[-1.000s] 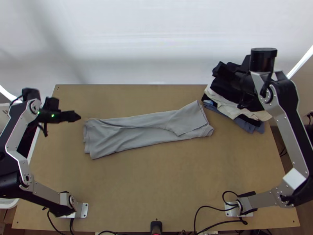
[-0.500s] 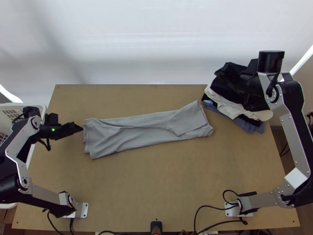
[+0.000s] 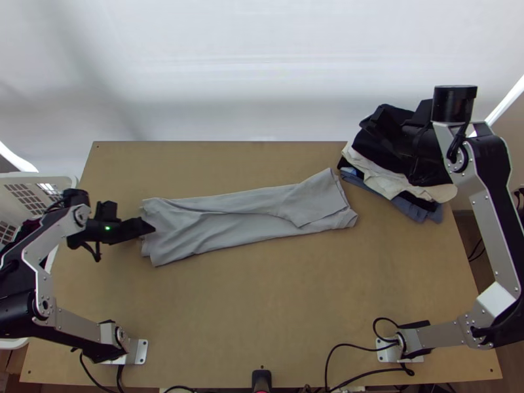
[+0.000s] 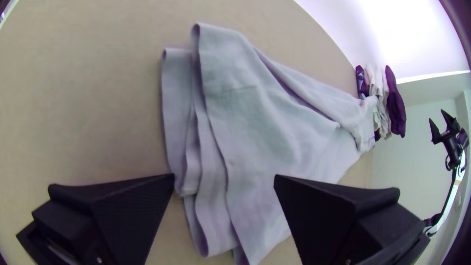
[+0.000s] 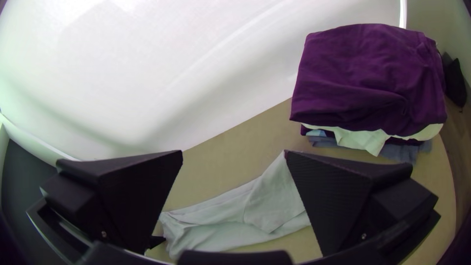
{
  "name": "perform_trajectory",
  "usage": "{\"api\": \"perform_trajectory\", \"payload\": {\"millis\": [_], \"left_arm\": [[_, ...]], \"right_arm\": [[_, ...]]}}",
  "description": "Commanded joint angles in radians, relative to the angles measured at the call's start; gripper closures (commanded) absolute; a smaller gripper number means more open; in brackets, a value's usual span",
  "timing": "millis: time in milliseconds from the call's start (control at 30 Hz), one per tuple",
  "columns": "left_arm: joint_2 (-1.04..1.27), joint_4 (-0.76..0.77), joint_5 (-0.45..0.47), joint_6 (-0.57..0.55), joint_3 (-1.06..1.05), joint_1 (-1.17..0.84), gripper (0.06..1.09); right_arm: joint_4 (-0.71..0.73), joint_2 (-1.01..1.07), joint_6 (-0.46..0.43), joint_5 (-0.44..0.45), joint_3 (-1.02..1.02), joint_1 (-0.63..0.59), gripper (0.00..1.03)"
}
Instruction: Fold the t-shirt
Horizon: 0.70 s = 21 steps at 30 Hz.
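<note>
Left claw (image 4: 224,176): fingers spread wide, nothing gripped; it stands at the near end of the strip, its tips over the cloth in the top view. Contact with the cloth cannot be confirmed.
Layered end (image 4: 196,162): directly ahead of this claw and partly between its fingers; several edges lie stacked but not flush.
T-shirt (image 3: 223,229): runs from this claw across the table (image 3: 262,314), folded into a long strip, with a ridge along its length.
Step in hand: judged to be taking the layered end for a crosswise fold.
Method: set one finger beneath every layer and one above, keep the approach low and level, then close firmly before any lift. Carry the end low over the strip and lower it square to the long edges.
Hazard: a shallow bite may catch the top layer alone; pushing forward may ruck the soft cloth.
Laundry basket (image 3: 69,180): behind this claw, at the table's side.
Loose flap (image 3: 318,200): well ahead, laid over the strip's far part; it should be kept flat as the fold comes down.
Clothes pile (image 3: 373,173): beyond the strip's far end.
Right claw (image 5: 234,152): farthest off, raised by the pile, fingers well apart and holding nothing.
</note>
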Motion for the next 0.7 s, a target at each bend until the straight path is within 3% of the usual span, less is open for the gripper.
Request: {"api": "perform_trajectory", "payload": {"millis": [0,400,500,600,667], "left_arm": [[0.005,0.026,0.003,-0.045,-0.033,-0.047,0.10],[0.008,0.095,-0.066,-0.146,-0.003,-0.234,0.13],[-0.007,0.118,-0.089,-0.166,-0.007,-0.246,0.44],[-0.030,0.156,-0.103,-0.168,-0.024,-0.229,1.04],[-0.037,0.150,-0.103,-0.157,-0.024,-0.185,1.05]], "right_arm": [[-0.008,-0.037,0.015,-0.007,0.016,-0.003,0.04],[-0.010,-0.052,0.012,-0.007,0.020,-0.003,0.04],[-0.010,-0.058,0.011,-0.007,0.017,-0.005,0.04],[-0.010,-0.066,0.003,-0.007,0.011,-0.008,0.04],[-0.010,-0.071,-0.005,-0.007,0.003,-0.017,0.04]]}}
